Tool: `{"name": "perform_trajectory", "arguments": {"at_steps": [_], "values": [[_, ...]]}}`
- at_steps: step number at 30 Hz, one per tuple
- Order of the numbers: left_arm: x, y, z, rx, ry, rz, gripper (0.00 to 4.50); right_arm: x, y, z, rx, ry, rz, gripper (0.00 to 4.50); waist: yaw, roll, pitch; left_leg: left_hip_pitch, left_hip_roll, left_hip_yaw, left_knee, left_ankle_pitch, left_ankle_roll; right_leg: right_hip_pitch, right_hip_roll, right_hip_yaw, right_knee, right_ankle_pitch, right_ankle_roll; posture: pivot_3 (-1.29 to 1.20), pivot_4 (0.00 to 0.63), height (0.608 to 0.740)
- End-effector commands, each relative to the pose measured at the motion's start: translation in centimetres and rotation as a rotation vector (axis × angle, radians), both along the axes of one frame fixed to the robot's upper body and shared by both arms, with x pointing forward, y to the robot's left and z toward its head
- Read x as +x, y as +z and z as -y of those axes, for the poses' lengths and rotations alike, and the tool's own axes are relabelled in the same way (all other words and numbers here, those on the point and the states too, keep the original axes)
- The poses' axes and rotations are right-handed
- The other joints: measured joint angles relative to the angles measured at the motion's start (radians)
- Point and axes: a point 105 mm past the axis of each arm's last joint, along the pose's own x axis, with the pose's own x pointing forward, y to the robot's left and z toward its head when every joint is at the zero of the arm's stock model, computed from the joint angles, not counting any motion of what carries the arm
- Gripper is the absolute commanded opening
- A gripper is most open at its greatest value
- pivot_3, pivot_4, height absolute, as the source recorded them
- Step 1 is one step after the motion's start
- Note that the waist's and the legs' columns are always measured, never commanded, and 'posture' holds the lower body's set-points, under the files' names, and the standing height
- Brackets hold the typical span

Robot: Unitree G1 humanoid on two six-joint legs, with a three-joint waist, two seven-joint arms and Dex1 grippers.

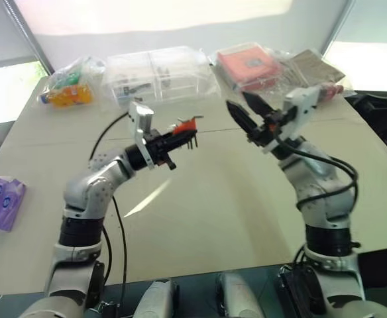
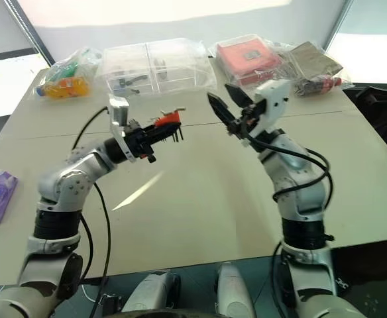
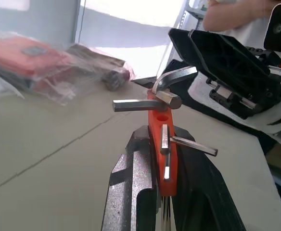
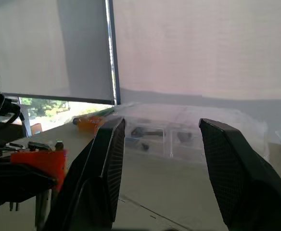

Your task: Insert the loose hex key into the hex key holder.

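The hex key holder (image 1: 185,126) is gripped in the left claw (image 1: 177,140), its long axis aimed at the half-open, empty right claw (image 1: 245,111) close by.

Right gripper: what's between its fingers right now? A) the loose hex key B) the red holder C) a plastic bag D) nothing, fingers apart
D. The right gripper has its fingers spread with only background showing between them, while the red holder sits clamped in the left gripper.
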Motion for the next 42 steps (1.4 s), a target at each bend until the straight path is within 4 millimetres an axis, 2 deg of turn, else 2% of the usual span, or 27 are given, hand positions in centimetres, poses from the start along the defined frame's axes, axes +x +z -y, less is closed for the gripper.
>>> {"name": "perform_trajectory", "arguments": {"at_steps": [1, 7, 11, 15, 20, 26, 28, 29, 33, 35, 36, 42], "values": [[0.3, 0.0, 1.7, -0.082, -0.045, -0.098, 0.08, -1.4, 1.5, 1.5, -0.008, -0.031, 0.058, 2.50, -0.001, 0.000, 0.000, 0.000, 0.000, 0.000, 0.000, -0.002, 0.004, 0.000, 0.000, 0.000, 0.000, 0.000, 0.000, 0.00, 0.150, 0.740], [0.4, -2.0, 4.8, -0.150, -0.120, -0.308, 0.08, -2.1, 1.2, 2.4, -0.016, -0.090, 0.038, 2.50, -0.004, 0.000, 0.000, 0.000, 0.000, 0.000, 0.000, -0.002, 0.003, 0.000, 0.001, 0.000, 0.000, 0.000, 0.000, 0.00, 0.150, 0.740], [-0.1, -4.3, 6.8, -0.145, -0.158, -0.444, 0.08, -2.7, 0.9, 2.6, -0.014, -0.125, 0.030, 2.50, -0.001, 0.000, 0.000, 0.001, 0.000, 0.000, 0.000, -0.001, 0.002, 0.000, 0.001, 0.000, 0.001, 0.000, 0.000, 0.00, 0.150, 0.740], [-0.6, -6.7, 7.6, -0.103, -0.163, -0.534, 0.08, -3.1, 0.7, 2.9, -0.016, -0.153, 0.022, 2.50, 0.000, 0.000, 0.000, 0.001, 0.000, 0.000, 0.000, -0.001, 0.001, 0.000, 0.000, 0.000, 0.000, 0.000, 0.000, 0.00, 0.150, 0.740], [-1.1, -8.5, 8.1, -0.070, -0.171, -0.626, 0.08, -3.4, 0.4, 3.1, -0.018, -0.177, 0.014, 2.50, 0.000, 0.000, 0.000, 0.001, 0.000, 0.000, 0.000, 0.000, 0.000, 0.000, 0.000, 0.000, 0.000, 0.000, 0.000, 0.00, 0.150, 0.740], [-1.1, -10.3, 7.7, -0.023, -0.134, -0.708, 0.08, -3.4, 0.4, 3.1, -0.015, -0.190, 0.016, 2.50, 0.000, 0.000, 0.000, 0.001, 0.000, 0.000, 0.000, 0.000, 0.000, 0.001, 0.001, 0.000, 0.000, 0.000, 0.000, 0.00, 0.150, 0.740], [-0.9, -10.6, 7.4, -0.006, -0.119, -0.723, 0.91, -3.3, 0.3, 3.0, -0.015, -0.192, 0.016, 2.56, 0.000, 0.000, 0.000, 0.001, 0.000, 0.000, 0.000, 0.000, 0.000, 0.001, 0.000, 0.000, 0.000, 0.000, 0.000, 0.00, 0.150, 0.740], [-0.9, -10.8, 7.2, 0.011, -0.109, -0.723, 1.11, -3.3, 0.3, 3.0, -0.014, -0.193, 0.016, 2.56, 0.000, 0.000, 0.000, 0.001, 0.000, 0.000, 0.000, 0.000, 0.000, 0.001, 0.000, 0.000, 0.000, 0.000, 0.000, 0.00, 0.150, 0.740], [-0.9, -11.4, 6.6, 0.062, -0.095, -0.728, 3.23, -3.1, 0.2, 2.9, -0.012, -0.194, 0.016, 2.56, 0.000, 0.000, 0.000, 0.002, 0.000, 0.000, 0.000, 0.000, 0.000, 0.002, 0.000, 0.000, 0.000, 0.000, 0.000, 0.00, 0.150, 0.740], [-0.9, -11.4, 6.2, 0.076, -0.085, -0.730, 4.12, -2.9, 0.2, 2.8, -0.010, -0.192, 0.016, 2.56, 0.000, 0.000, -0.001, 0.004, 0.000, 0.000, 0.000, 0.000, 0.000, 0.004, 0.000, 0.000, -0.001, 0.000, 0.000, 0.00, 0.150, 0.740], [-0.8, -11.3, 5.9, 0.083, -0.082, -0.725, 4.41, -2.9, 0.2, 2.7, -0.009, -0.190, 0.016, 2.56, 0.000, 0.000, -0.001, 0.005, 0.000, 0.000, 0.000, 0.000, 0.001, 0.006, 0.001, 0.000, -0.001, 0.000, 0.000, 0.00, 0.150, 0.740], [-0.3, -10.2, 3.7, 0.165, -0.040, -0.698, 4.41, -2.6, 0.1, 2.4, -0.007, -0.178, 0.018, 2.56, -0.007, 0.001, -0.001, 0.005, 0.001, 0.000, -0.001, -0.001, 0.003, 0.005, 0.002, 0.000, 0.000, 0.000, 0.000, 0.00, 0.150, 0.740]]}}
